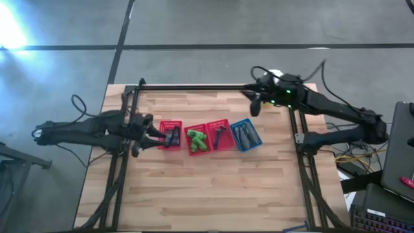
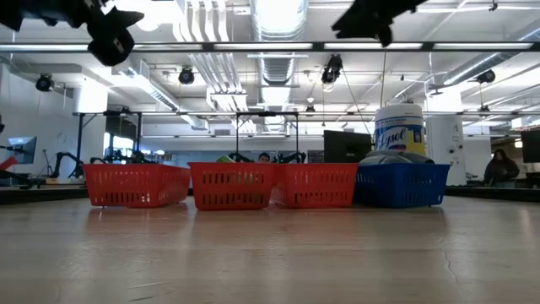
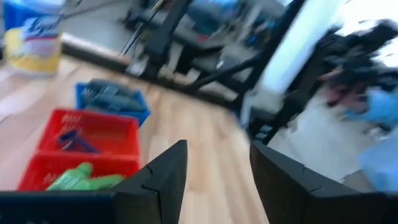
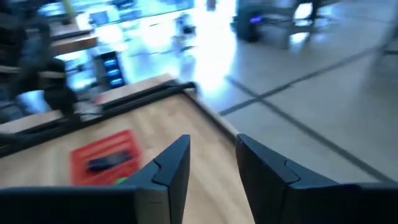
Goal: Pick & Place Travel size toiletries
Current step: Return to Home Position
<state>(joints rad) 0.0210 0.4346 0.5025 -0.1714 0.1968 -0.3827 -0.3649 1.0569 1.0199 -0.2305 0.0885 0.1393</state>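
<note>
"So, how do the grippers stand?"

"Left gripper (image 3: 217, 149) has its fingers moderately apart with nothing between them. Just off its fingertips sits the first red basket (image 2: 135, 186), with dark toiletries (image 1: 171, 136) lying inside."

"And the green ones?"

"One basket further out from that gripper, in the middle red basket (image 2: 232, 187). The green bottles (image 1: 198, 140) lie flat, at an angle to each other. Which way the caps point I can't tell. Beyond them is one dark razor (image 1: 221, 133) in the third red basket (image 2: 316, 186)."

"Right side?"

"Right gripper (image 4: 212, 140) is parted and empty too, raised well apart from the row. Nearest it is the blue basket (image 2: 401, 186), where the grey tubes (image 1: 244, 134) lie lengthwise."

"Any writing?"

"On the yellow canister (image 2: 399, 127) near the right gripper – 'Lysol' in script. The smaller print is unreadable."
</note>
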